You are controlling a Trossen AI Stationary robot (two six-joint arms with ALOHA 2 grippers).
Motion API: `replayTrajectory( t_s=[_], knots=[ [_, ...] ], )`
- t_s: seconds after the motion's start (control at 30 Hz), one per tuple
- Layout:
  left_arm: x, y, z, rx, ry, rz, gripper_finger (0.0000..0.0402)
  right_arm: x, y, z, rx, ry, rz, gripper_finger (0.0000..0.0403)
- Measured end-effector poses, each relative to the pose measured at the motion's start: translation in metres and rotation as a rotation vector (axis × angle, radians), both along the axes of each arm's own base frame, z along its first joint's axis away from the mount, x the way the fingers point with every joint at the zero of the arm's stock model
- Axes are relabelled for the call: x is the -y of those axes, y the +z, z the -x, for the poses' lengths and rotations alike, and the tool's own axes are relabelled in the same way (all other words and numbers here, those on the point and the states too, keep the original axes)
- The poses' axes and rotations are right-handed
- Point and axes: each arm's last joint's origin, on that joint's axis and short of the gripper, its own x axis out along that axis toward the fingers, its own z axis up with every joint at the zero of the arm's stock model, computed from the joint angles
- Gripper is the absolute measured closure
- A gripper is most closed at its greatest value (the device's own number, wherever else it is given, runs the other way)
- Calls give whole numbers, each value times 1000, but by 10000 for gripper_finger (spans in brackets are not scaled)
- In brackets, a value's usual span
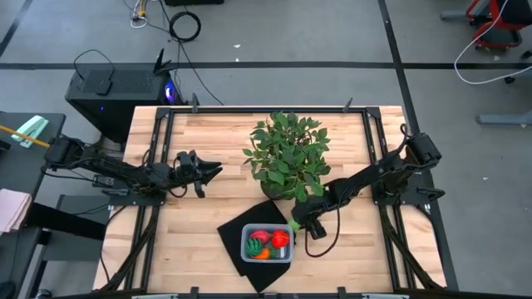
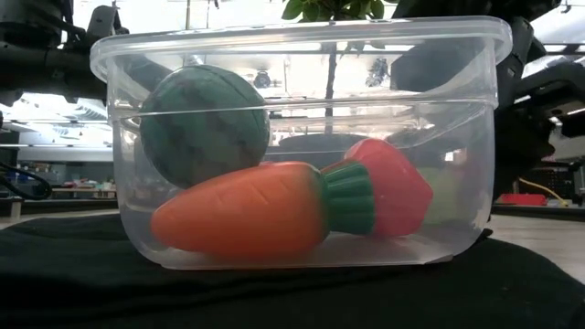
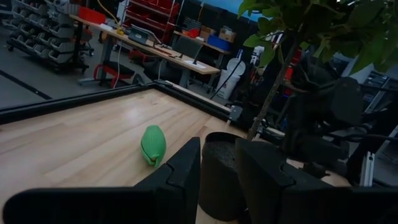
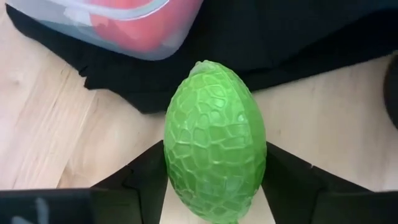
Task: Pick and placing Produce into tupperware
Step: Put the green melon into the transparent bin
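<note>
From above you get even, soft overhead light with no hard shadows on the counter (image 1: pixel 199 241). Down low you're shooting into bright windows, so the background blows out and the tupperware (image 2: pixel 302 137) walls pick up glare streaks. Your left wrist view is dimmer and a bit soft. In the right wrist view, the green piece (image 4: pixel 214 140) fills the frame, sharp up close.

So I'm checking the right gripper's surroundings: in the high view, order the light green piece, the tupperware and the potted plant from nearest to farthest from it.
1. Light green piece: between the right gripper's fingers.
2. Tupperware: just beside it on the black mat, toward the table's front.
3. Potted plant: behind it, mid-table.
</note>
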Motion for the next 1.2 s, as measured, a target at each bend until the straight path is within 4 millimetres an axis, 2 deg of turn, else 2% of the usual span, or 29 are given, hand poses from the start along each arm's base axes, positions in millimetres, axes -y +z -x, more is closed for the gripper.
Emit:
replayTrajectory(
  t_s=[0.2, 0.4, 0.57, 0.83, 1.0, 1.2],
  knots=[
    [0, -1, 0, -8, 0, -2, 294, 6, 15, 18, -89, -14, 29, 174],
    [0, -1, 0, -16, 0, -5, 294, 4, 45, 39, -96, -51, -27, 177],
    [0, -2, 0, -20, 1, -6, 294, -15, 73, 63, -66, -53, -125, 175],
    [0, -2, 0, -23, 1, -6, 294, -60, 103, 94, -4, -93, -385, 176],
    [0, -2, 0, -22, 0, -3, 294, -84, 123, 91, 78, -99, -394, 176],
    [0, -2, 0, -21, 1, -1, 294, -96, 137, 61, 204, -74, -280, 176]
  ],
)
